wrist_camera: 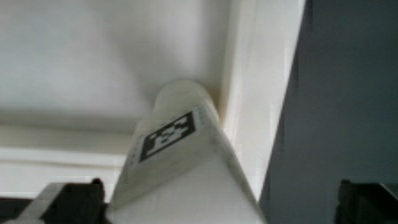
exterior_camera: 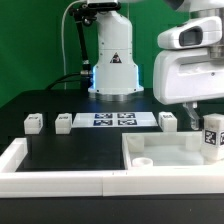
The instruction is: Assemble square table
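- White plastic first: the square table slab (exterior_camera: 165, 150) lies flat on the black work surface (exterior_camera: 60, 150), near the front at the exterior view's right. A round hole shows near its corner on the exterior view's left.
- One tagged leg (exterior_camera: 212, 136) stands upright at the slab's near corner on the exterior view's right, with its black-and-white tag facing the camera. In the wrist view I see this leg (wrist_camera: 178, 150) against white plastic, tag visible.
- The gripper (exterior_camera: 200, 114) hangs just above that leg with its jaws spread wide. The dark fingertips (wrist_camera: 71, 203) sit on either side of the leg, and I see no clamp on it.
- Three loose legs lie behind the slab: the left leg (exterior_camera: 33, 123), the middle leg (exterior_camera: 63, 122) and the right leg (exterior_camera: 167, 120).
- The marker board (exterior_camera: 112, 120) lies between the middle and right legs.
- The border wall (exterior_camera: 60, 181) runs along the front, just ahead of the slab, and up the exterior view's left.
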`<action>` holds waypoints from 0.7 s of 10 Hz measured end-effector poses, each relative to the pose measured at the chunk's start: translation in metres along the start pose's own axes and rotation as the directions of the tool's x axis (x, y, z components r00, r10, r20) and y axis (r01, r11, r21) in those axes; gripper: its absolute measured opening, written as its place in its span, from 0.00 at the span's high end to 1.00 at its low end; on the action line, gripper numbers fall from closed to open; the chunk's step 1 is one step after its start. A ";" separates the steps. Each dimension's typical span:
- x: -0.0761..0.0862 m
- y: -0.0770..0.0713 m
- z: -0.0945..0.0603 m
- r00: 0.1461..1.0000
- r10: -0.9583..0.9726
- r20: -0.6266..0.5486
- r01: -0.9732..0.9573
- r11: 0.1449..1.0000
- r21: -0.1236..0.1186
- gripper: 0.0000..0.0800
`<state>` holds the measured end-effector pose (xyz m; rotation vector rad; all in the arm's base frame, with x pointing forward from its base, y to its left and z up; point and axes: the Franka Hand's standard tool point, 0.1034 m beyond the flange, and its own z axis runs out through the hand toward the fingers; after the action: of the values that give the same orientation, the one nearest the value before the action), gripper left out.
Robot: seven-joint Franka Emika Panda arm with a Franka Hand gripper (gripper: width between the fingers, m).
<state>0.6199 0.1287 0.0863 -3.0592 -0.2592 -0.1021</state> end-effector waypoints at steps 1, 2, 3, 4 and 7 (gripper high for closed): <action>0.000 0.003 0.000 0.996 -0.091 0.000 0.091 0.996 -0.003 0.19; 0.000 0.004 -0.001 0.990 -0.141 0.000 0.141 0.990 -0.005 0.19; 0.000 0.006 -0.001 0.975 -0.223 0.001 0.223 0.975 -0.006 0.19; 0.000 0.007 0.000 0.960 -0.279 0.002 0.279 0.960 -0.006 0.19; 0.000 0.009 0.000 0.949 -0.315 0.004 0.315 0.949 -0.005 0.34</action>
<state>0.6213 0.1194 0.0856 -2.9949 -0.7480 -0.1147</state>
